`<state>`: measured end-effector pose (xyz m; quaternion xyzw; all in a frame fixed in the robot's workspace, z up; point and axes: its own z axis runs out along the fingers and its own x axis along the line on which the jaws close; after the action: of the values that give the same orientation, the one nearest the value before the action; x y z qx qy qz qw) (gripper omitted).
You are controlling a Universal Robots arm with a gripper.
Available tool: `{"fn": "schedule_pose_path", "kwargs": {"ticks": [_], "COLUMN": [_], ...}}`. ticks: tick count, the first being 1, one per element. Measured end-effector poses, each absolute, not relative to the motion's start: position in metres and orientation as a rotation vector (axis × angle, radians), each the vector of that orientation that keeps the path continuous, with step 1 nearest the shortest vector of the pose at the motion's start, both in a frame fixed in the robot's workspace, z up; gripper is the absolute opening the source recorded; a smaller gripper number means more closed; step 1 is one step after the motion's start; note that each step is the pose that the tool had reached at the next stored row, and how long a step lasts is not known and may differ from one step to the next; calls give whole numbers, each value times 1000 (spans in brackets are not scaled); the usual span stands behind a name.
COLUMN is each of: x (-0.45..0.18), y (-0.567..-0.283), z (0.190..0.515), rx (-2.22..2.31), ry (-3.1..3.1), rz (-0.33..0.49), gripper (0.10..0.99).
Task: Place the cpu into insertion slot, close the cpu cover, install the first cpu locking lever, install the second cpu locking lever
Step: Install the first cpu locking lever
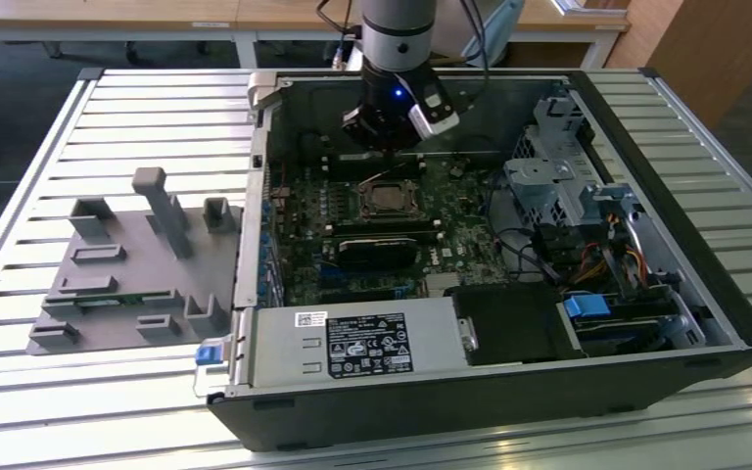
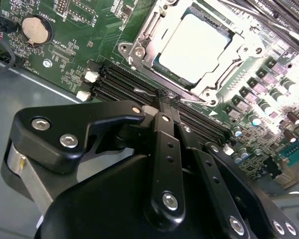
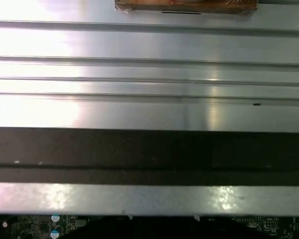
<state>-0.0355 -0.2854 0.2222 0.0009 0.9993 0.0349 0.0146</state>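
In the exterior view the hand (image 1: 396,132) hung inside the open PC case (image 1: 689,294), low over the motherboard (image 1: 350,245), w/ the cpu (image 1: 384,203) just below it at approx 6 o'clock, near but not touching. In the second wrist view the hand (image 2: 168,102) had its fingers (image 2: 165,144) pressed together, nothing between them, tips right at the edge of the cpu cover (image 2: 154,42), which lay at approx 12 o'clock from the tips. The cpu (image 2: 192,47) sat flat in the insertion slot (image 2: 212,89), pale top showing thru the cover's square window; cover was down over it. Black memory slots (image 2: 124,82) ran beneath the fingers, beside the socket. A round coin battery (image 2: 36,29) sat at approx 10 o'clock from the hand. The case stood on a slatted metal table (image 1: 115,108), w/ a grey fixture block (image 1: 128,264) at approx 9 o'clock from the case.
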Motion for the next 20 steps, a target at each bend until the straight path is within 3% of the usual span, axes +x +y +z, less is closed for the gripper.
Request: {"fn": "schedule_pose_path", "kwargs": {"ticks": [20], "x": [-24], "y": [-284], "z": [211], "rx": [3], "ry": [3112], "rz": [109], "gripper": [118]}}
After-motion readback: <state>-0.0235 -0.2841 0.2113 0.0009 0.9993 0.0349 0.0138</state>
